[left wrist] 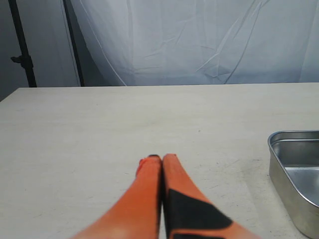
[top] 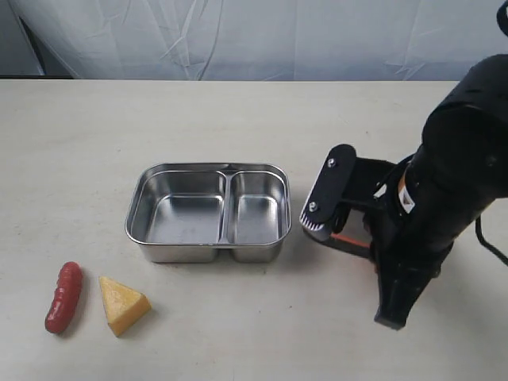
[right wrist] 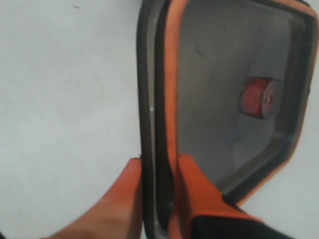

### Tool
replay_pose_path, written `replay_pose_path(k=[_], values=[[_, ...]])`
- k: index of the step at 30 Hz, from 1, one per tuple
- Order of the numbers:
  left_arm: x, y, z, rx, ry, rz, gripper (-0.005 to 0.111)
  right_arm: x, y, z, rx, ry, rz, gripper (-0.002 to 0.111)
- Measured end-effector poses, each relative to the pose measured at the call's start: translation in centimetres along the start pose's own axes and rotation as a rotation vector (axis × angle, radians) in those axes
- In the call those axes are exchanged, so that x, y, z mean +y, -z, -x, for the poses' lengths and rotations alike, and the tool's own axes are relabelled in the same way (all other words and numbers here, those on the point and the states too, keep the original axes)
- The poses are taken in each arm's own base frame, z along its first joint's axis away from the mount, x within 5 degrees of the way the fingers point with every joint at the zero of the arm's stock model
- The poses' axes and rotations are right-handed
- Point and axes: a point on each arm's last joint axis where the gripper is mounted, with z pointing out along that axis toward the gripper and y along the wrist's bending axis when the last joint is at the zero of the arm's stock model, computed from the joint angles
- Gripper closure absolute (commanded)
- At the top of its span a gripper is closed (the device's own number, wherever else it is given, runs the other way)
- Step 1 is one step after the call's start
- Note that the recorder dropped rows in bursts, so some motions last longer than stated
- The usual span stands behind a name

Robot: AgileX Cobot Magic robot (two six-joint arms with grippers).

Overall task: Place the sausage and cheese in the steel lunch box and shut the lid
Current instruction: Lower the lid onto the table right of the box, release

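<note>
Pinching the lid [right wrist: 209,74] by its rim at three o'clock of the box [top: 208,252], the right claw [right wrist: 158,167] holds it aside, likely so sausage [top: 63,297] and cheese [top: 123,304], lying at seven o'clock, go in first; the left claw [left wrist: 162,158] hangs clenched, empty.

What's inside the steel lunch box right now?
Nothing: both compartments of the steel lunch box show bare metal. The sausage and cheese lie on the table outside it. Nothing covers its floor.
</note>
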Motion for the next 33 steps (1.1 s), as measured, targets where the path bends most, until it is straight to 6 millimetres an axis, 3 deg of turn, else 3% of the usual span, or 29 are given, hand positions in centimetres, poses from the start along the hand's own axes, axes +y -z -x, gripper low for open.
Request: replay_pose_path(k=[8,18,21,22,24,33], values=[[0.0,0.0,0.0,0.0,0.0,0.0,0.107,3.6,-0.1,0.6,0.014,0.042,0.123,0.109],[0.0,0.0,0.0,0.0,0.0,0.0,0.107,5.1,-1.5,0.6,0.008,-0.012,0.221,0.109],[0.0,0.0,0.0,0.0,0.0,0.0,0.107,5.2,-1.7,0.8,-0.002,-0.024,0.233,0.096],[0.0,0.0,0.0,0.0,0.0,0.0,0.107,5.3,-1.8,0.9,-0.003,-0.031,0.24,0.083],[0.0,0.0,0.0,0.0,0.0,0.0,0.107,5.4,-1.9,1.0,-0.005,-0.044,0.257,0.069],[0.0,0.0,0.0,0.0,0.0,0.0,0.107,6.2,-1.7,1.5,-0.03,-0.162,0.357,0.067]])
